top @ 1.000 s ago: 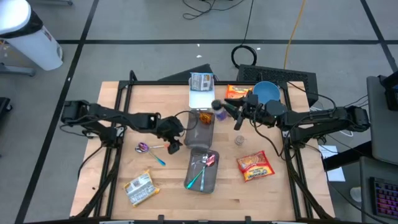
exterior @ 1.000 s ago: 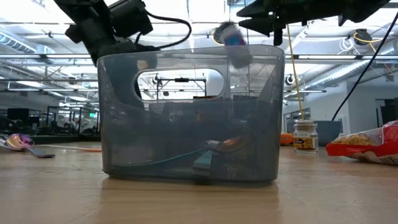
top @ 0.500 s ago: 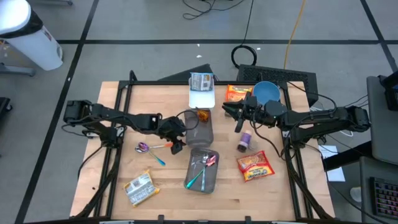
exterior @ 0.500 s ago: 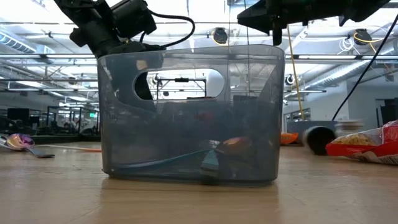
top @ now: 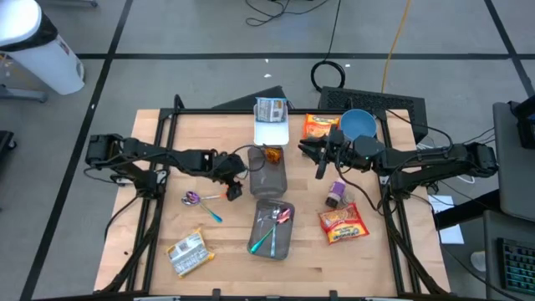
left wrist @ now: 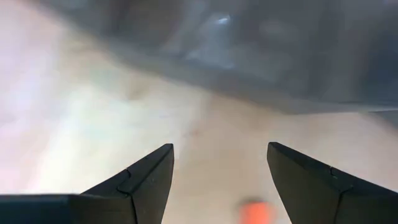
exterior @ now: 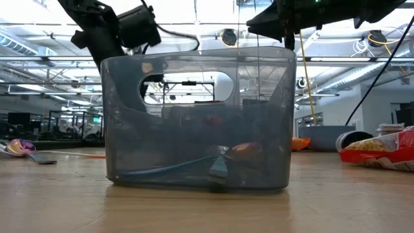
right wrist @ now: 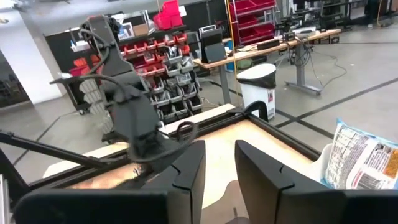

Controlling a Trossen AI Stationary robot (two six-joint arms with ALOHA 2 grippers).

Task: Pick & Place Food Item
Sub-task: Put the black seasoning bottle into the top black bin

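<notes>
Meanwhile the right gripper (top: 318,160) hung nearly closed and empty at two o'clock of the grey bin (top: 269,205); the jar (top: 336,194) lay beside the chip bag (top: 343,223); the left gripper (top: 231,186) gaped, empty.

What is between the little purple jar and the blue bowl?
In the high view, the right gripper and its arm sit between the purple jar, lying on its side, and the blue bowl.
</notes>
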